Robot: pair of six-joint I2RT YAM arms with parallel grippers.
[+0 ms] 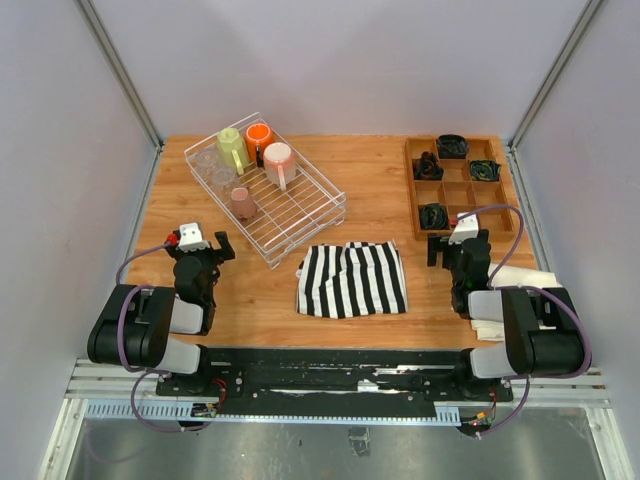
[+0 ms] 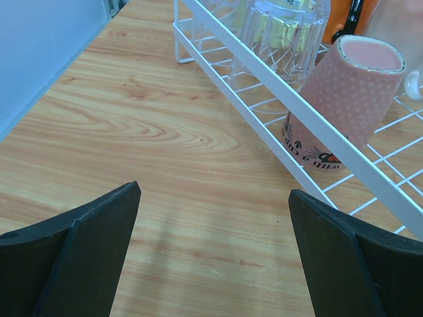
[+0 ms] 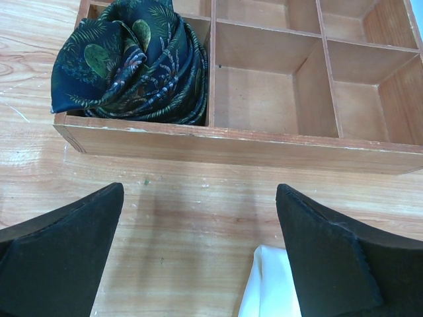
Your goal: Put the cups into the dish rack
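Note:
The white wire dish rack [image 1: 305,222] sits at the back left of the table. In it stand the orange mug [image 1: 259,138], the yellow-green mug [image 1: 234,150], the pale pink mug [image 1: 279,164], the smaller dusty-pink mug [image 1: 243,203] and two clear glass tumblers [image 1: 215,172]. My left gripper [image 1: 207,243] is open and empty, just left of the rack's near corner. In the left wrist view the dusty-pink mug [image 2: 344,99] stands upside down behind the rack's rim [image 2: 277,82]. My right gripper [image 1: 458,246] is open and empty in front of the wooden tray.
A wooden compartment tray [image 1: 458,190] with several dark rolled cloths [image 3: 135,63] stands at the back right. A black-and-white striped cloth [image 1: 352,279] lies at the table's middle front. White cloths [image 1: 515,285] lie by the right arm.

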